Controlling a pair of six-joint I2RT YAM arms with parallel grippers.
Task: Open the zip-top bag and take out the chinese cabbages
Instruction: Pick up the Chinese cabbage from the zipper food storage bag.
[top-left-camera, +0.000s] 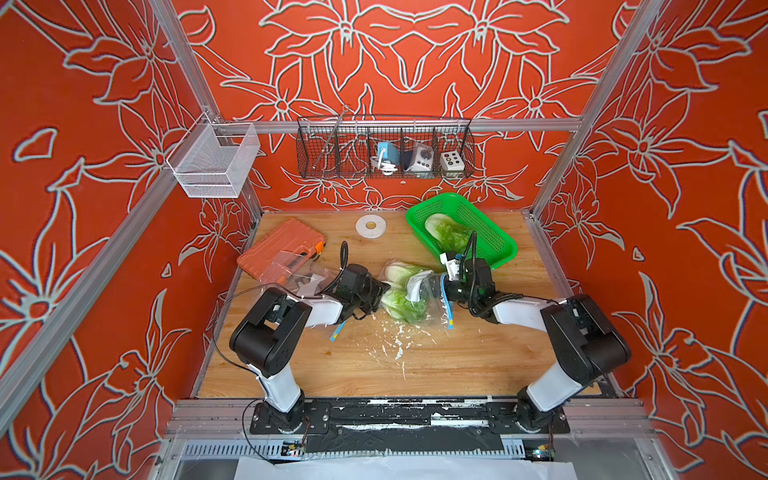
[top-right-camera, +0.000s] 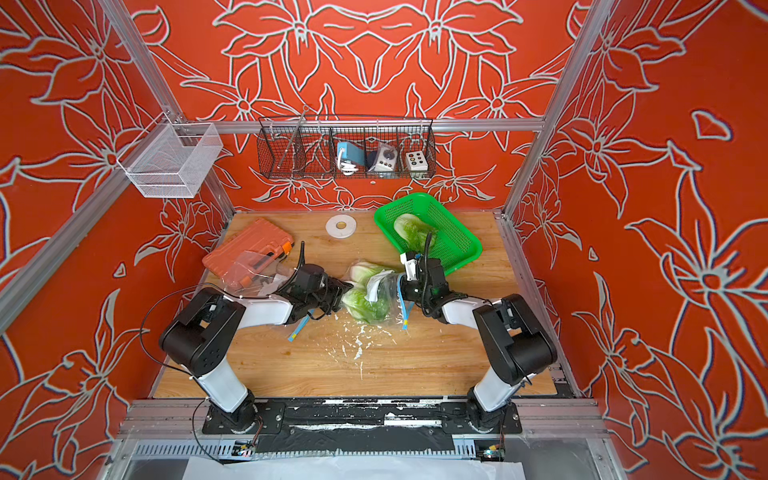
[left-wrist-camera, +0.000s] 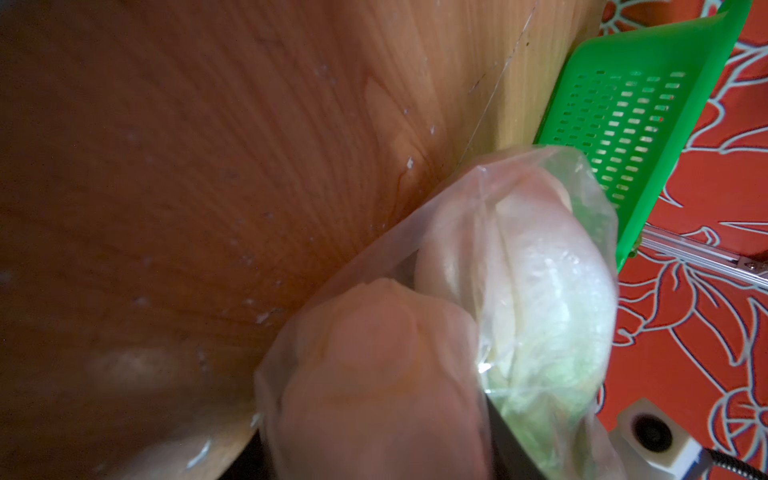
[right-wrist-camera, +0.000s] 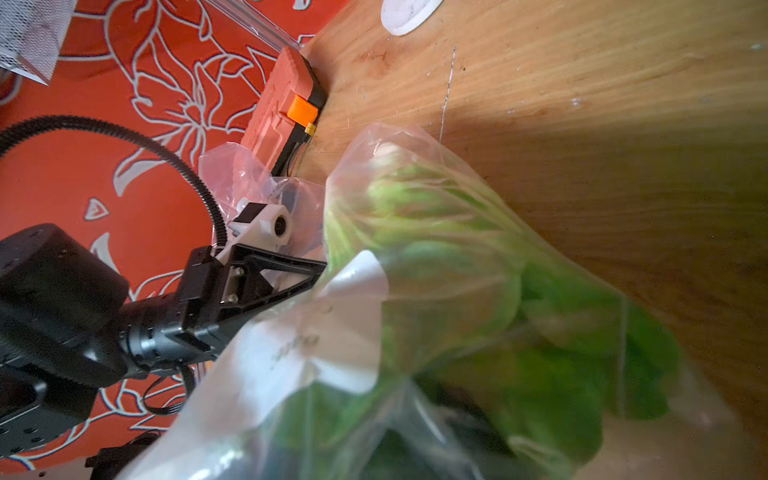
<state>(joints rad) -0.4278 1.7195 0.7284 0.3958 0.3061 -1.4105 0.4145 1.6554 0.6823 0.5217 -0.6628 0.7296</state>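
Lying on its side at the middle of the worktop (top-left-camera: 374, 365), the zip-top bag (top-left-camera: 415, 309) holds two of the chinese cabbages (top-left-camera: 400, 272), one beside the other. Their white bases point toward the left arm and their green leaf tips toward the right arm. In the left wrist view both pale bases press against the clear plastic close to the lens. The third cabbage (top-left-camera: 446, 232) lies in the green basket (top-left-camera: 492, 239) at the back right of the worktop, apart from the bag. The left fingers (right-wrist-camera: 282, 282) stand at the bag's base end. One black finger touches the plastic with its tip, and it and its partner clamp the bag. The right fingers (top-left-camera: 435, 286) sit at the opposite end, beside the blue zip strip (top-left-camera: 447, 305) and the white label (top-left-camera: 415, 286). Plastic covers most of them, and they are about half open and closing, but whether they hold anything cannot be told. Whether the bag's mouth is parted cannot be told either. White flakes (top-left-camera: 395, 345) are scattered on the worktop in front of the bag. An orange tool case (top-left-camera: 282, 245) lies at the back left with a second clear bag (top-left-camera: 291, 266) partly on it. A white tape roll (top-left-camera: 370, 226) lies flat near the back edge.
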